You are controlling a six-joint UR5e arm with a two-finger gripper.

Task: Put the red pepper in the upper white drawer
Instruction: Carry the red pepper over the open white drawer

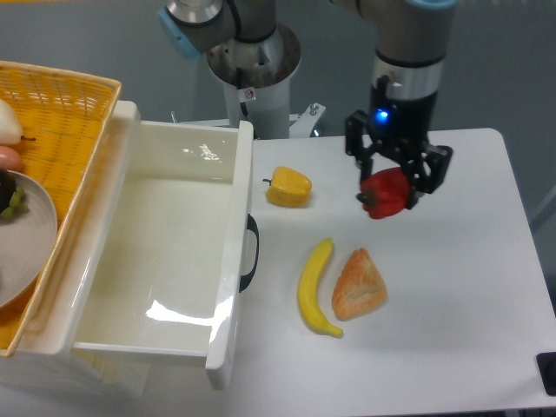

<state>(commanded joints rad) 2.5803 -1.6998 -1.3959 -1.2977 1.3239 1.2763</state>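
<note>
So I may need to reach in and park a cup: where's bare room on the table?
The right side of the table, beyond the croissant, is bare, as is the front strip below the banana. The drawer floor is empty too. It is crowded mid-table, between the yellow pepper, banana, croissant and the gripper holding the red pepper.

bright even light, glare inside white drawer [165,308].
</note>
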